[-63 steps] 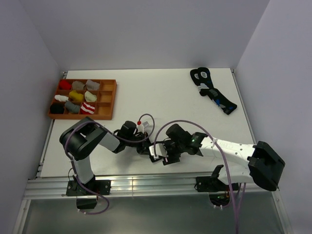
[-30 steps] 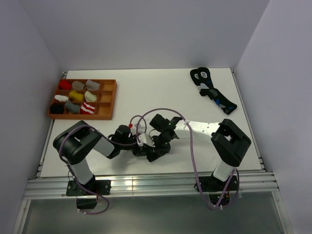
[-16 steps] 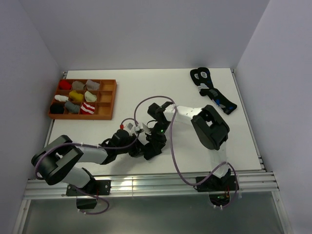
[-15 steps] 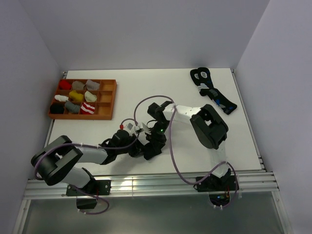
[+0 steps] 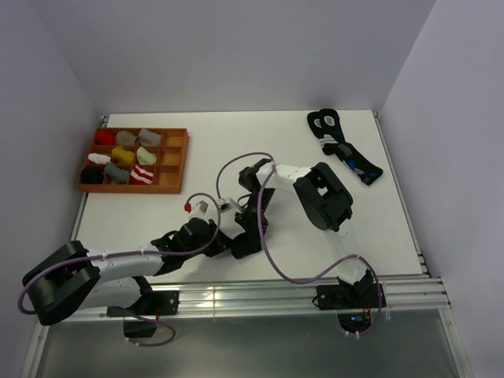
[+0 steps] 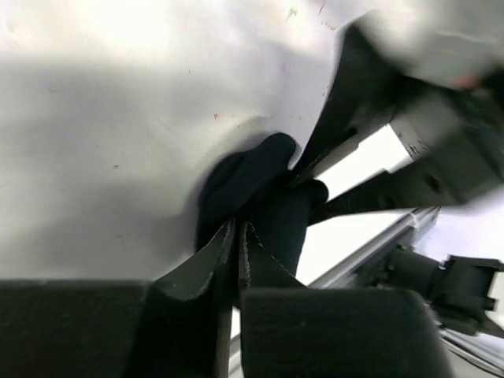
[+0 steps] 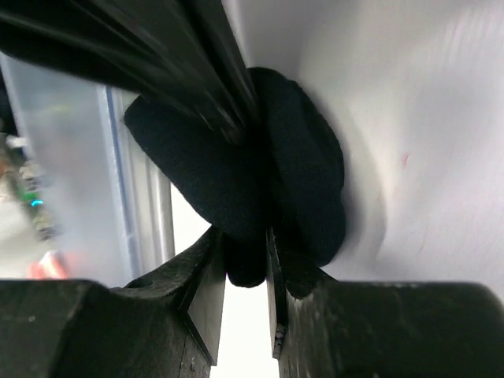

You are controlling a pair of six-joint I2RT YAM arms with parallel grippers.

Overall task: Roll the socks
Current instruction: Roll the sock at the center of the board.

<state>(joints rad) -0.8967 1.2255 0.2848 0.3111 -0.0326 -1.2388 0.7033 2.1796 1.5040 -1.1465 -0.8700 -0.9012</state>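
A plain black sock point(image 5: 245, 245) lies bunched near the table's front edge, between both grippers. In the left wrist view the black sock point(image 6: 246, 179) sits right at my left gripper point(image 6: 238, 227), whose jaws stand almost together with their tips pressed into the fabric. My right gripper point(image 7: 248, 236) is shut on a fold of the black sock point(image 7: 303, 169), which bulges out above its fingers. From above, the left gripper point(image 5: 231, 242) comes in from the left. The right gripper point(image 5: 250, 231) comes down from behind. A red-and-white striped bundle point(image 5: 142, 175) lies in the tray.
A brown compartment tray point(image 5: 170, 188) with several small sock bundles stands at the back left. Dark socks with white rings and blue marks point(image 5: 343, 146) lie at the back right. The table's front rail point(image 5: 260, 293) runs just in front of the grippers' spot.
The left arm has swung down and stretched out from the near left corner. The right arm has folded back over the middle. Both grippers and the black sock stay near the same spot.
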